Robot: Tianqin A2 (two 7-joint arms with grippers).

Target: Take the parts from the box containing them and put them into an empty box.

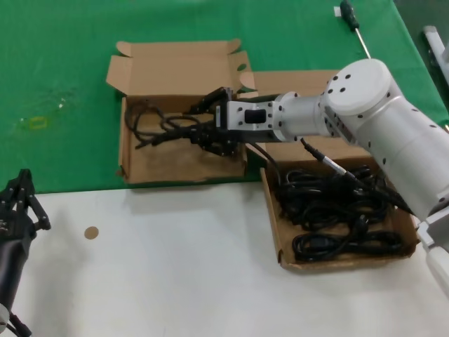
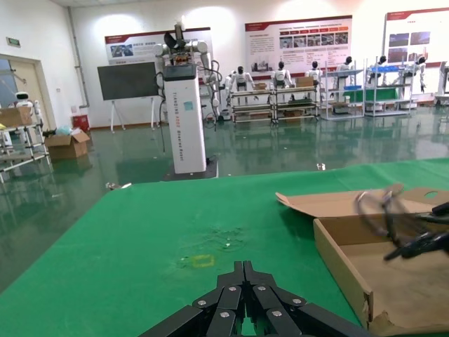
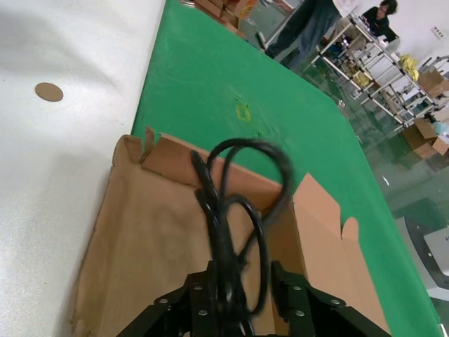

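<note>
My right gripper (image 1: 198, 125) reaches over the empty box (image 1: 175, 165), a shallow brown tray with a ragged front rim. Its fingers (image 3: 287, 288) stand apart, open. A black cable (image 1: 151, 121) hangs between them over the tray; the bundle (image 3: 228, 232) lies against one finger, with a gap to the other. The box containing the parts (image 1: 275, 228) sits at the right and holds several more coiled black cables (image 1: 337, 210). My left gripper (image 1: 24, 200) is parked, shut, at the near left; its fingers (image 2: 238, 270) press together.
The empty box's lid (image 1: 179, 67) stands open behind the tray. A screwdriver (image 1: 353, 24) lies on the green mat at the far right. A small brown disc (image 1: 91, 232) lies on the white table. My right arm (image 1: 365, 105) passes over the full box.
</note>
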